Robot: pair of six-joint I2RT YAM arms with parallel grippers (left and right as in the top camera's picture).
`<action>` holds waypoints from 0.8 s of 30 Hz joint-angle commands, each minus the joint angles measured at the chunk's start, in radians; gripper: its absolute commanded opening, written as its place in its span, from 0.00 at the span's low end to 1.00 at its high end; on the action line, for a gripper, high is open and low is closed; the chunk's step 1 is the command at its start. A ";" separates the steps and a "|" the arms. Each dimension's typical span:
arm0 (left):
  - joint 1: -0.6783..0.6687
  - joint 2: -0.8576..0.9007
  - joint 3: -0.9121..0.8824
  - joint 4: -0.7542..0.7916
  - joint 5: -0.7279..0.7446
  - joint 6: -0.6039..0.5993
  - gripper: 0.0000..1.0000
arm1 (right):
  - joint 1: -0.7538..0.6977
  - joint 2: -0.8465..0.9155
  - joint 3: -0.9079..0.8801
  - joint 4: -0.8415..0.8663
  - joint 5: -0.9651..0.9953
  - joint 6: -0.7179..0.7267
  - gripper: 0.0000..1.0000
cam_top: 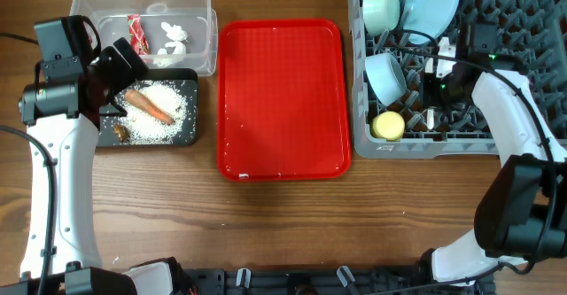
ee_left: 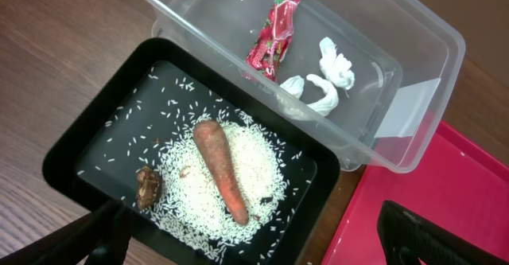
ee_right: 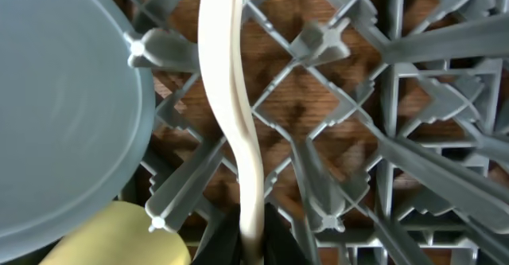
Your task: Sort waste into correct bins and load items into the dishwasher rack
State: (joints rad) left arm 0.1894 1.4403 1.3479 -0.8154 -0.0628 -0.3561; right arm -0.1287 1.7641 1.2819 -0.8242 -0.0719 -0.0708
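Note:
The clear tub (cam_top: 202, 29) holds the red wrapper (cam_top: 137, 31) and white tissue (cam_top: 174, 38). The black tray (cam_top: 189, 122) holds the carrot (cam_top: 149, 106), rice (cam_top: 158, 122) and a brown scrap (cam_top: 121, 133). My left gripper (ee_left: 254, 245) is open and empty above the tray's far left corner. The grey rack (cam_top: 425, 144) holds a pale green bowl (cam_top: 383, 7), the light-blue plate (cam_top: 431, 4), a light-blue bowl (cam_top: 386, 76) and the yellow cup (cam_top: 388, 125). My right gripper (ee_right: 253, 245) is shut on the white spoon (ee_right: 231, 98) over the rack's pegs.
The flat red tray (cam_top: 282, 100) lies between the bins and the rack, with only a few specks on it. In the left wrist view the tub (ee_left: 413, 150) sits just beyond the black tray (ee_left: 71, 150), touching the red tray's corner (ee_left: 469, 193).

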 commanded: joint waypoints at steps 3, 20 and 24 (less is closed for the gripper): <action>0.005 0.002 0.006 0.002 -0.010 0.012 1.00 | 0.003 -0.027 0.065 -0.048 -0.083 -0.035 0.43; 0.005 0.002 0.006 0.002 -0.010 0.012 1.00 | 0.003 -0.570 0.400 -0.441 -0.160 0.272 1.00; 0.005 0.002 0.006 0.002 -0.010 0.012 1.00 | 0.005 -0.586 0.365 -0.332 -0.156 0.226 1.00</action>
State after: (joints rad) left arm 0.1894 1.4403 1.3479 -0.8154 -0.0628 -0.3561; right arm -0.1287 1.2022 1.6775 -1.2263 -0.2459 0.1856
